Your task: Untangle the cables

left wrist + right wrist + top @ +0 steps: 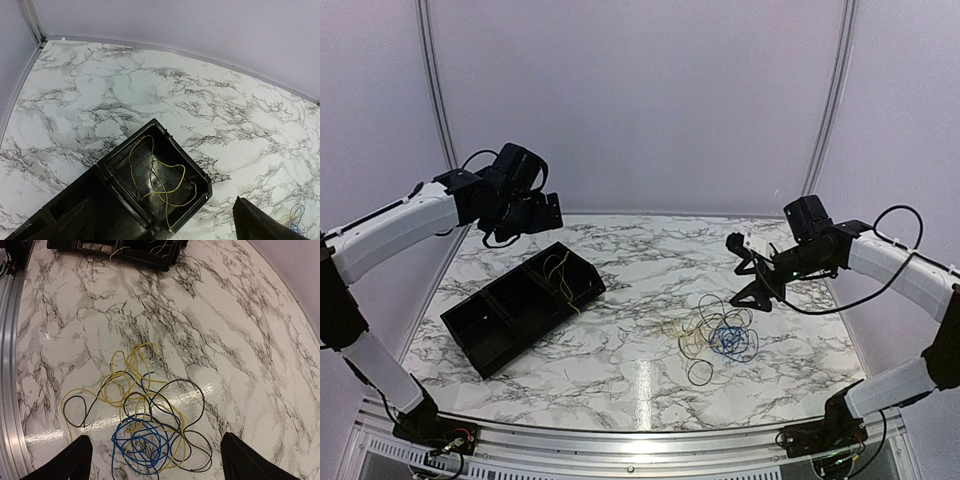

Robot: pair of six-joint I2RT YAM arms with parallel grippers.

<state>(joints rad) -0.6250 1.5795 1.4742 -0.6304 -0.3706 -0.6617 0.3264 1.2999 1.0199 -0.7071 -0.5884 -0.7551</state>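
One yellow wire (159, 190) lies sorted in the tray (492, 322) at left under the open, empty left gripper (548, 212), while the right gripper (745, 272) hangs open over the yellow, black and blue tangle (145, 430) at near right, seemingly poised to pull another.

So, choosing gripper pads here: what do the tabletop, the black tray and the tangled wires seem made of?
Tabletop: marble-patterned, glossy, with light glare; stone or printed laminate, cannot tell. Black tray: probably moulded plastic, dull sheen, ribbed floor. Tangled wires: likely plastic-insulated, smooth coloured jackets, bending into loose loops.
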